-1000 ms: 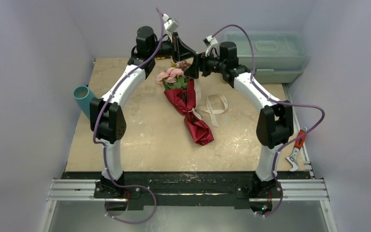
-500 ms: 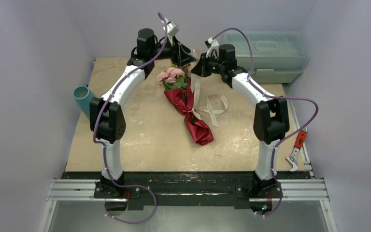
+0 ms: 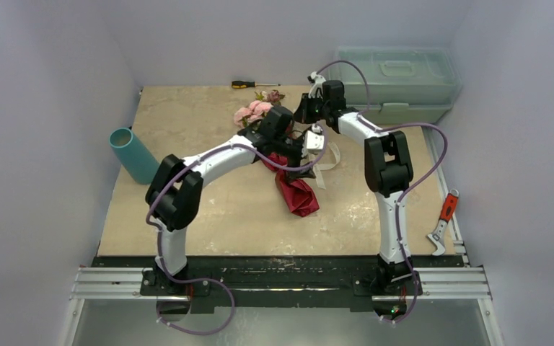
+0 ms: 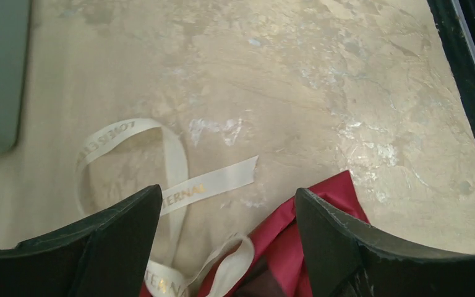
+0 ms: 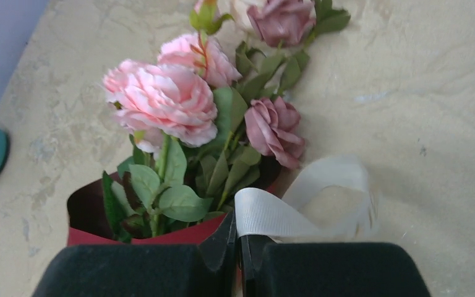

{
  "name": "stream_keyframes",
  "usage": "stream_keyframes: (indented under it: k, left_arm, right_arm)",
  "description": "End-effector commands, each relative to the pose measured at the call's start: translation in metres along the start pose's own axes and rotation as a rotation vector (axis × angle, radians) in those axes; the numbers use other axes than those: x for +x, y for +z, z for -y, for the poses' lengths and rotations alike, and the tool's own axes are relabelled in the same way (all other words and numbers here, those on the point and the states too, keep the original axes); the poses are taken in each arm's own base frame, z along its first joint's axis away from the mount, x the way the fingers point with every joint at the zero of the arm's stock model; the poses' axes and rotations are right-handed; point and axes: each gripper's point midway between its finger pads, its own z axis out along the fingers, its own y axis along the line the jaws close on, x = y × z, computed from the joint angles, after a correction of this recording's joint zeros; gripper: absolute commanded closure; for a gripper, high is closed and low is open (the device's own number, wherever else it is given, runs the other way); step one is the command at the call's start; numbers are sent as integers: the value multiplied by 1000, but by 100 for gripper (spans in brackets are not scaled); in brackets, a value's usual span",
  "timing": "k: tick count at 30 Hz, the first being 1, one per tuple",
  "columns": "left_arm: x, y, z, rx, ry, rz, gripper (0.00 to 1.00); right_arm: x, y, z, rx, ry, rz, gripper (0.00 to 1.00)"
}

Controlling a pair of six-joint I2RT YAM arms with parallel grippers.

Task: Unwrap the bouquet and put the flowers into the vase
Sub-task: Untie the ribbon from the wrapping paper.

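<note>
Left gripper (image 4: 227, 195): splayed wide over bouquet (image 3: 296, 194) wrap. Right gripper (image 5: 238, 232): clamped onto cream ribbon (image 5: 272, 213). Vase (image 3: 133, 155) at 9 o'clock edge; bare tabletop (image 3: 223, 216) toward 6 o'clock.

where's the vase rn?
Top view: the vase sits at the left edge of the table, well apart from the bouquet lying mid-table.

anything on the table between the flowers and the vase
Nothing lies on the bare table between the flowers and the vase. The left arm arches just to the near side of that line, though. The flowers also sit inside the maroon paper, whose ribbon the right pincer pinches.
</note>
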Motion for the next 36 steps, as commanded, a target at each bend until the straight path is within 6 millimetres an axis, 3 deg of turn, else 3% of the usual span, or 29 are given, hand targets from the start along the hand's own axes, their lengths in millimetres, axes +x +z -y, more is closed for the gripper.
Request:
stream_keyframes:
  k: [1, 5, 10, 14, 19, 24, 31, 36]
  left_arm:
    - [13, 26, -5, -31, 163, -29, 20]
    - [34, 51, -10, -65, 190, -8, 23]
    - [52, 76, -28, -139, 270, -25, 33]
    - [55, 89, -40, -190, 341, -23, 38]
    - [58, 111, -38, -170, 391, -33, 38]
    - [52, 128, -37, -163, 378, -28, 37]
    - [86, 145, -56, -245, 316, -138, 37]
    - [95, 150, -62, -291, 306, -182, 45]
  right_arm:
    - [-23, -5, -10, -43, -33, 44, 95]
    - [-12, -2, -7, -81, -25, 14, 96]
    - [-4, 1, -7, -137, -4, -15, 97]
    - [2, 1, -10, -169, 0, -31, 96]
    - [13, 2, -10, -187, 24, -83, 95]
    - [18, 2, -9, -189, 29, -98, 96]
    - [17, 1, -4, -171, 29, -100, 96]
    - [18, 3, 9, -142, 45, -111, 96]
